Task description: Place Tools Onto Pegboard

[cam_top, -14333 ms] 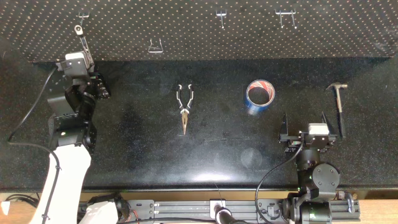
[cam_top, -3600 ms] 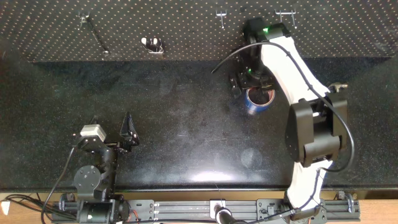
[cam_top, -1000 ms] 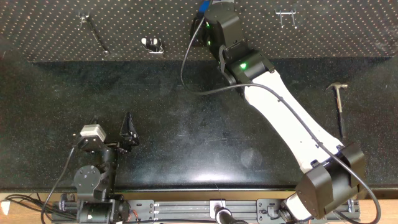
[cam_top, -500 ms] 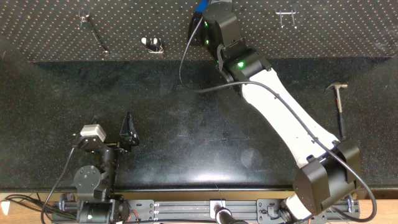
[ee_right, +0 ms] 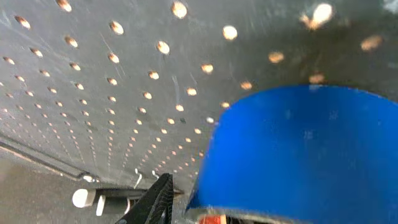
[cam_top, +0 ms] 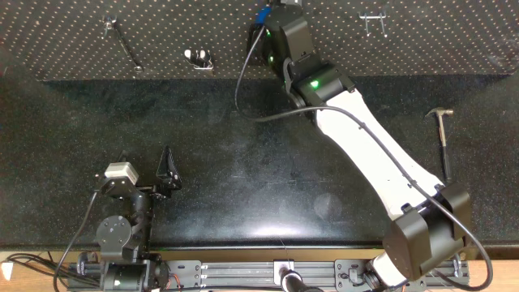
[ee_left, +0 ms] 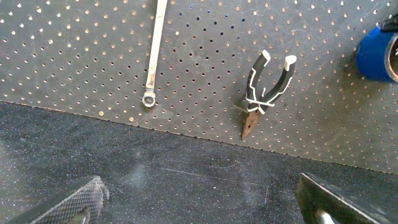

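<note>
Pegboard runs along the 12 o'clock edge of the top view, with the dark worktop below it. The right arm reaches from its base at 5 o'clock diagonally up to the board. The right gripper is up against the board at about 12 o'clock, closed on the blue tape roll. The right wrist view has the roll close in front of the perforated panel, with one dark ribbed finger beside the roll's edge. From above, a sliver of blue shows just at 9 o'clock of the gripper. Wrench hangs on the board at about 10 o'clock of the top view, head down and slightly slanted. Pliers hang just to its 3 o'clock side, handles up, nose pointing down. They sit between the wrench and the tape, apart from both. Metal hooks sit on the board at about 1 o'clock. Hammer lies flat on the worktop at 3 o'clock, head toward the board, its handle end right beside the right arm's elbow. The left arm sits folded at 7 o'clock. The left gripper is well above the worktop, its fingers spread wide with nothing between them, facing the wrench and pliers.
</note>
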You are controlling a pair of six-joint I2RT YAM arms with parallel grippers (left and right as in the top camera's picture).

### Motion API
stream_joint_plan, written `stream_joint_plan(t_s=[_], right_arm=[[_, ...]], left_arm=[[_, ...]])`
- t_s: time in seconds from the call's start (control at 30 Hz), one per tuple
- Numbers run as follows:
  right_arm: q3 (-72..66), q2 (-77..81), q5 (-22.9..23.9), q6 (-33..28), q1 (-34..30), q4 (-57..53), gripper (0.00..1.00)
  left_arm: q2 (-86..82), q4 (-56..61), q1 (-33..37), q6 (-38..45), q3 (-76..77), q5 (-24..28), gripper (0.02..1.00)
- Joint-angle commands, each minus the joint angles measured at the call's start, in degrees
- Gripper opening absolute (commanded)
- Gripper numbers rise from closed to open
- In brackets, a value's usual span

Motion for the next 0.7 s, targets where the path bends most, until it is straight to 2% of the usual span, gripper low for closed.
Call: stream_joint_plan(t_s=[0.03,0.23,0.4,0.47,0.57,0.67,0.7], right_arm=[[1.7,-5.2,-0.6,0.0,-0.2,-3.3,0.294],[1.7,-7.6,-2.8,0.0,-1.0,-7.8,0.290],[1.7,-9.6,-7.0,0.0,-3.1,-14.3,0.281],[1.7,-10.3,-8.7,0.0,-4.3,-17.1,0.242],[1.7,-11.3,-8.7,0.0,-8.3,-31.5,0.255],[1.4,-11.8,-7.0,0.0,-13.1,-45.8,0.316],[-0.5,-12.8,-4.4,-0.1,-16.2,-52.0,0.413]], left_arm=[[-0.5,-0.2,-0.2,-0.1,-0.1,-0.5,0.996],[-0.5,-0.2,-0.2,-0.1,-0.1,-0.5,0.996],[-0.5,-0.2,-0.2,-0.1,-0.1,-0.5,0.996],[-0.5,-0.2,-0.2,-0.1,-0.1,-0.5,0.996],[-0.5,-0.2,-0.2,-0.1,-0.1,-0.5,0.996],[-0.5,-0.2,-0.2,-0.1,-0.1,-0.5,0.996],[-0.5,-0.2,-0.2,-0.1,-0.1,-0.5,0.996]])
